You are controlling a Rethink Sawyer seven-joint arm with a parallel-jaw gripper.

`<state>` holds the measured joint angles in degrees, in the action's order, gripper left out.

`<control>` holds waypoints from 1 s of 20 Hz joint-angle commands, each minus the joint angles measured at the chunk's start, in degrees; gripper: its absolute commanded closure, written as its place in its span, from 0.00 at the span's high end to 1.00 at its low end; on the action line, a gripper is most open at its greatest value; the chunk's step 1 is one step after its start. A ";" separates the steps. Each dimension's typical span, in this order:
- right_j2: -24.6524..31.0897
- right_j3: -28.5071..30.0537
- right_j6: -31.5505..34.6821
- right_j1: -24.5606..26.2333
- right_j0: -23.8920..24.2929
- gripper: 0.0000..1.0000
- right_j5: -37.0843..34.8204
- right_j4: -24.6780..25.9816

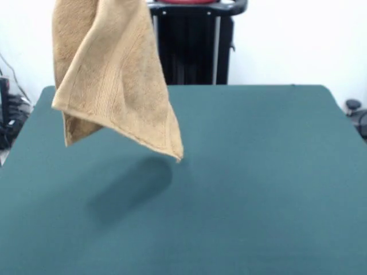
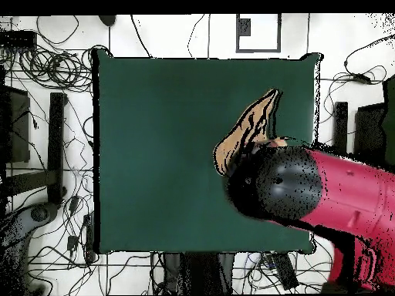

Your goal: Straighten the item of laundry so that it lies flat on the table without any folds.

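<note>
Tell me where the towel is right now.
In the front view the towel hangs at upper left, clear above the table; overhead, it shows beside the red arm.

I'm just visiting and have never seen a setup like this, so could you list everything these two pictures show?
towel: one, tan-orange, hanging in the air above the table, its lowest corner clear of the cloth, a shadow beneath it.
table: one, dark green, filling most of both views.
cables: many, black, spread over the pale floor around the table in the overhead view.
pedestal: one, black, behind the table's far edge in the front view.
robot arm: one, red and black, reaching over the table from one side in the overhead view, covering the top of the towel.
gripper: hidden by the arm and beyond the front view's top edge.
</note>
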<state>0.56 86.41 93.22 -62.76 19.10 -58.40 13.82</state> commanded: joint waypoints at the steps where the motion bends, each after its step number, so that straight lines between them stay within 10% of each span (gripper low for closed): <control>1: 7.38 -6.51 -4.02 7.36 3.58 0.00 0.43 -1.88; 5: 10.88 -14.53 -7.71 13.25 5.24 0.00 -4.16 -1.05; 12: 16.13 -13.31 -9.42 18.29 7.76 0.00 13.26 0.11; 20: 10.58 -15.85 -2.05 14.87 3.75 0.00 16.85 6.05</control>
<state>7.47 71.82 93.22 -46.76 27.11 -44.85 16.00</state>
